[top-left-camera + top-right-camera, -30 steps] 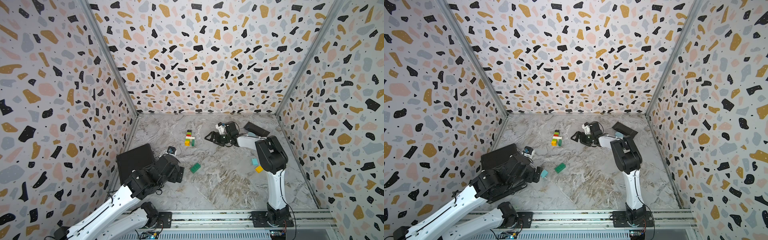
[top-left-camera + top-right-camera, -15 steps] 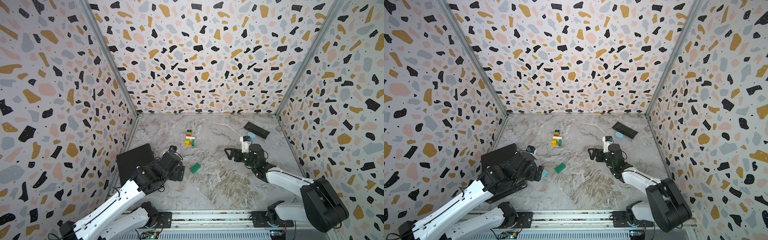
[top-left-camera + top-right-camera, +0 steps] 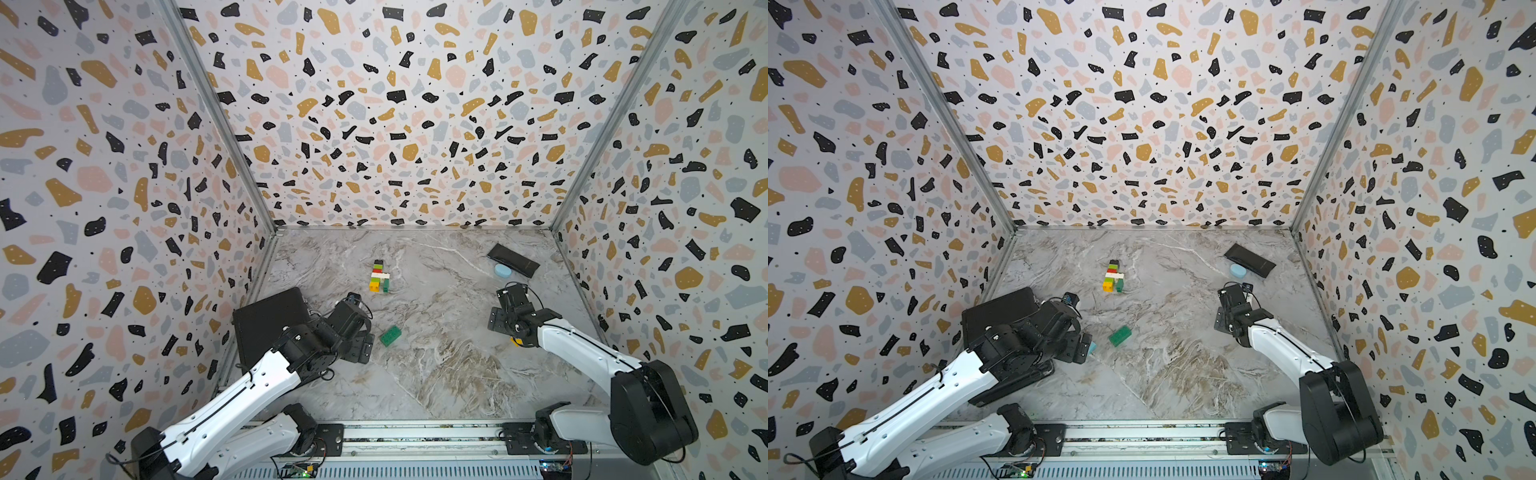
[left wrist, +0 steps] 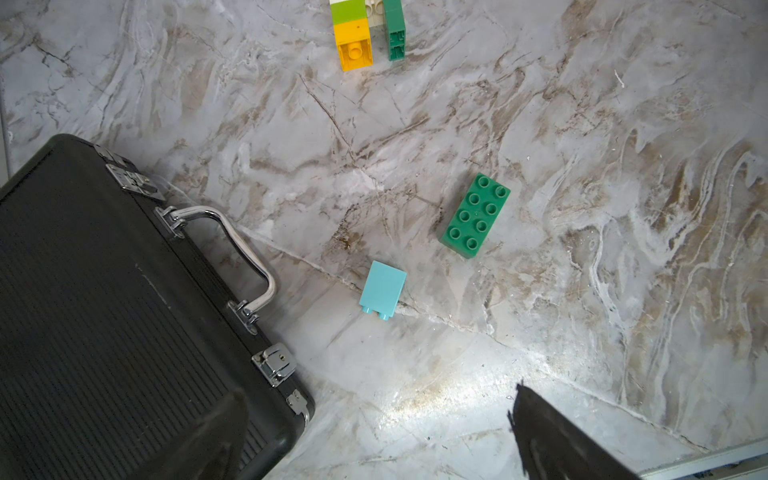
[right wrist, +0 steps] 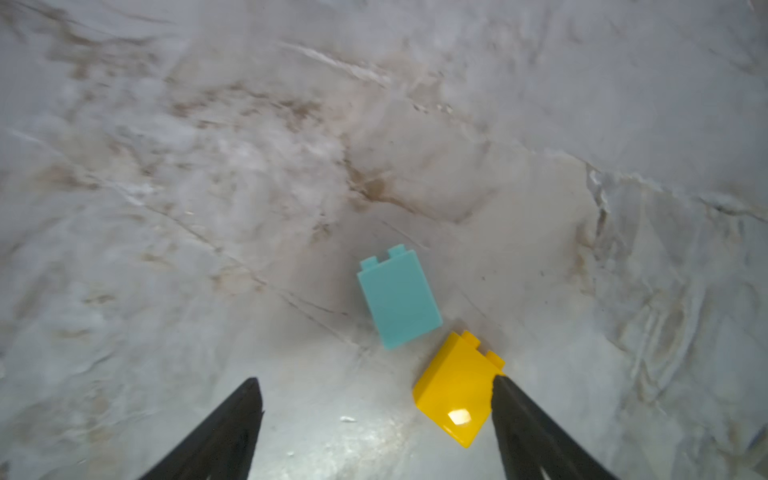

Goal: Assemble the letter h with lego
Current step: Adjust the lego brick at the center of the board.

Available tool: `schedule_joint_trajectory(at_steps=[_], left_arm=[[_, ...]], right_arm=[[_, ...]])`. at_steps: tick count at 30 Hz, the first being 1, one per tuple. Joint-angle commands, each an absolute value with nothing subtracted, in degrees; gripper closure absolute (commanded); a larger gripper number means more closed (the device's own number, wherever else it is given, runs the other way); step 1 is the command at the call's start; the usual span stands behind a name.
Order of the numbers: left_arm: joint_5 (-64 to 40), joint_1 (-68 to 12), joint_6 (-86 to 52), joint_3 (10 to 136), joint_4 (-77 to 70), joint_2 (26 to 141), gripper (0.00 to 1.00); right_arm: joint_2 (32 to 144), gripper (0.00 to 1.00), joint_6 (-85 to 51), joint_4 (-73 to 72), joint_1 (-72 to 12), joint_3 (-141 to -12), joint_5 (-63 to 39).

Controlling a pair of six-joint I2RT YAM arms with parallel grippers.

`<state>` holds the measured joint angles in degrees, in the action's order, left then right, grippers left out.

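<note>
A lego stack [image 3: 379, 276] of black, red, white, lime and yellow bricks with a dark green one beside it lies mid-floor, shown in both top views [image 3: 1113, 276]. A loose green long brick [image 3: 390, 336] [image 4: 475, 215] lies just ahead of my open left gripper [image 4: 378, 395], and a light blue brick [image 4: 382, 289] lies on its side between them. My right gripper [image 5: 374, 384] hangs open low over the floor at the right. A yellow brick [image 5: 457, 395] lies on the floor below its fingers. Another light blue brick [image 5: 399, 299] lies just beyond it.
A ribbed black case [image 3: 266, 320] with a metal handle [image 4: 245, 253] lies by the left wall, under my left arm. A flat black case [image 3: 513, 259] and a pale blue oval thing [image 3: 503, 271] sit at the back right. Patterned walls close three sides.
My right arm has swung from the far middle by the stack to the right front, down over the yellow and light blue bricks, its jaws narrowing slightly. The left arm has barely shifted.
</note>
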<state>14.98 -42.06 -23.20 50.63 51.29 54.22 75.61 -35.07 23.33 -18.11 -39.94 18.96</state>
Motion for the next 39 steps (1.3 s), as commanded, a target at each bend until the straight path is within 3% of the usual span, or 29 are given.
schedule_joint_trajectory(at_steps=[1,14,30,39], left_arm=[[13.16,-41.77,-22.33,52.21,50.45,54.14,0.01],[11.42,-41.75,-21.71,51.94,49.85,53.51,0.01],[9.05,-41.82,-20.83,51.77,49.39,54.15,0.01],[8.87,-41.80,-20.65,51.77,49.39,54.47,0.00]], right_arm=[[76.66,0.20,-34.68,26.41,-16.18,-39.50,20.30],[82.04,0.27,-29.20,21.15,-14.27,-41.83,16.87],[89.12,0.44,-26.70,21.08,-11.42,-46.31,9.21],[90.44,0.61,-26.39,21.40,-11.43,-47.03,8.44]])
